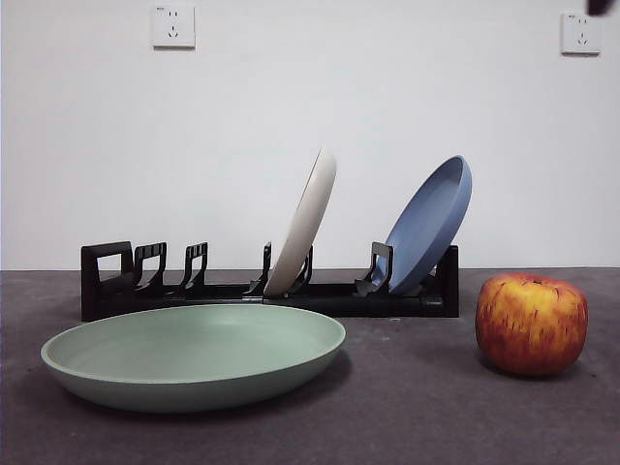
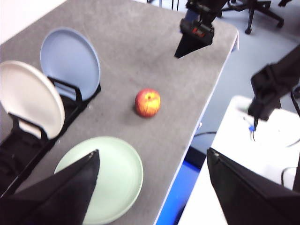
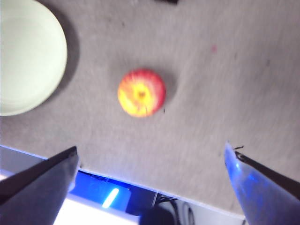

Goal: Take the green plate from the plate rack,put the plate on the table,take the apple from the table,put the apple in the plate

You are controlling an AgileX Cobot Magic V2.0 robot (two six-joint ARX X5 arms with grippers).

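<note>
The right hand [image 3: 150, 187], spread wide and carrying nothing, is hovering above the table to the right of the apple [image 3: 141, 93], which is sitting alone beside the plate [image 3: 28, 56] near the tabletop's [image 3: 234, 70] front edge.

Table [image 1: 407, 407]: rack [image 1: 271, 291], green plate [image 1: 194, 354], apple [image 1: 531, 323]

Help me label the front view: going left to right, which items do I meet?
Wide pale sage green plate lying flat on the table, then the tilted cream-white plate in the black rack, then the tilted blue plate, then the red-and-yellow apple.
</note>
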